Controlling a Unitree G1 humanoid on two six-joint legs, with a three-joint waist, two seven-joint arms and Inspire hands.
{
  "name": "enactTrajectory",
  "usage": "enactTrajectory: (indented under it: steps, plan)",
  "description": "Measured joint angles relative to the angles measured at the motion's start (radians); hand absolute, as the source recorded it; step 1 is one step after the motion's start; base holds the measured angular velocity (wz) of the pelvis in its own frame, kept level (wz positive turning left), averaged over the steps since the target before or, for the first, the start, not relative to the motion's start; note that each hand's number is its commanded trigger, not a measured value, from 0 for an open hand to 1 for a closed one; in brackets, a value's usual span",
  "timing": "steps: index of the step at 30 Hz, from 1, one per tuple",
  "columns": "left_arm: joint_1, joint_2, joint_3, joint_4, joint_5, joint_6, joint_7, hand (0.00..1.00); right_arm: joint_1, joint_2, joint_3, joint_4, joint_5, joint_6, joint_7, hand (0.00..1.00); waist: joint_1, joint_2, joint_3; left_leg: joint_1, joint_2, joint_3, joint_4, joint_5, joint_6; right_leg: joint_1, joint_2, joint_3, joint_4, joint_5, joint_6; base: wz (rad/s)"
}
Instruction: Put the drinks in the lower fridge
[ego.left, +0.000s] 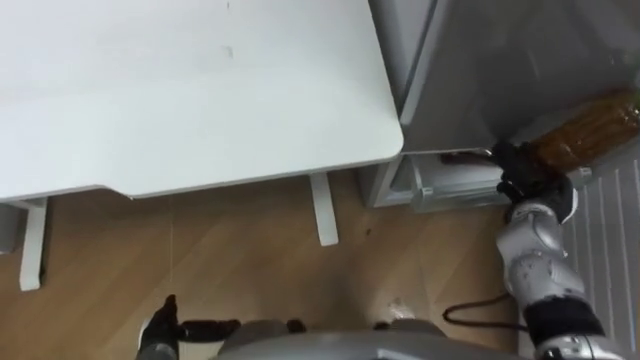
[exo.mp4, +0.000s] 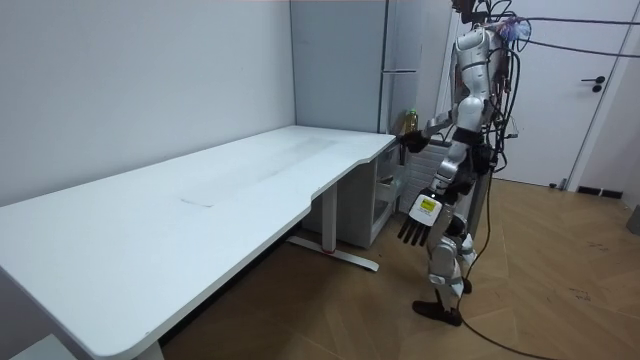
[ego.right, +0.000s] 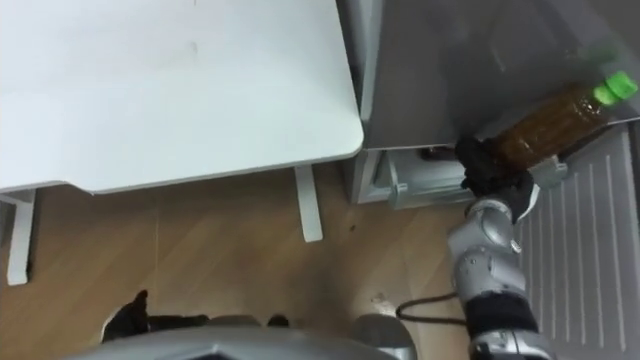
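Note:
My right hand (ego.right: 490, 165) is shut on a brown drink bottle (ego.right: 555, 125) with a green cap (ego.right: 612, 88). It holds the bottle tilted, out in front of the grey fridge (ego.left: 480, 60), above the open lower compartment (ego.right: 420, 180). In the room view I stand by the fridge (exo.mp4: 400, 50) at the desk's far end, the bottle (exo.mp4: 408, 122) held at chest height in that hand (exo.mp4: 412, 143). My left hand (exo.mp4: 415, 228) hangs at my side with straight fingers and holds nothing; its dark fingers (ego.left: 160, 325) show low in the left eye view.
A large white desk (ego.left: 200, 100) stands to my left, its rounded corner close to the fridge and its leg (ego.left: 322, 208) on the wooden floor. A white ribbed panel (ego.right: 580, 250) lies to the right of my forearm. A white door (exo.mp4: 570, 100) is behind me.

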Motion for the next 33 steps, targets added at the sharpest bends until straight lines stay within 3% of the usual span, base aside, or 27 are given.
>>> enactTrajectory:
  steps: [5,9,16,21,27,33]
  plan:
    - [-0.062,0.012,-0.022,0.013,-0.002,0.012,0.000,0.00,-0.097,-0.004,0.004,0.122,0.176,-0.048,0.046,1.00,-0.001,-0.009,0.0064,-0.087,0.000,-0.001,0.046,0.007,0.005,-0.088,-0.008,-0.001,0.051,0.002,-0.003,0.02]
    - [-0.135,0.008,-0.051,0.026,0.000,0.013,0.002,0.00,-0.204,-0.025,-0.005,0.300,0.311,-0.045,0.052,1.00,0.025,-0.007,0.0130,-0.182,0.001,0.000,0.110,0.009,0.010,-0.191,-0.019,0.005,0.129,-0.001,-0.007,0.00]
    - [-0.208,0.004,-0.074,0.027,-0.007,0.020,0.002,0.00,-0.267,-0.029,-0.006,0.431,0.453,-0.028,0.099,1.00,0.060,-0.009,0.0230,-0.371,-0.007,-0.008,0.232,0.009,0.013,-0.396,-0.048,0.012,0.298,-0.044,-0.024,0.09]
    - [-0.227,0.009,-0.098,0.022,-0.051,0.006,0.002,0.00,-0.287,-0.041,-0.006,0.442,0.531,-0.024,0.132,1.00,0.062,-0.011,0.0275,-0.461,-0.008,-0.006,0.282,0.011,0.011,-0.499,-0.058,0.023,0.377,-0.065,-0.029,0.04]
    - [-0.239,0.011,-0.091,0.022,-0.073,-0.022,0.002,0.00,-0.296,-0.104,-0.007,0.459,0.529,-0.023,0.158,1.00,0.078,-0.018,0.0324,-0.548,-0.020,-0.001,0.326,0.011,0.011,-0.599,-0.085,0.026,0.457,-0.084,-0.045,0.08]
    - [-0.251,0.023,-0.102,0.020,-0.101,-0.043,0.005,0.00,-0.385,-0.140,-0.006,0.518,0.528,-0.022,0.178,1.00,0.083,-0.024,0.0365,-0.617,-0.019,0.002,0.353,0.009,0.012,-0.674,-0.084,0.033,0.484,-0.088,-0.047,0.01]
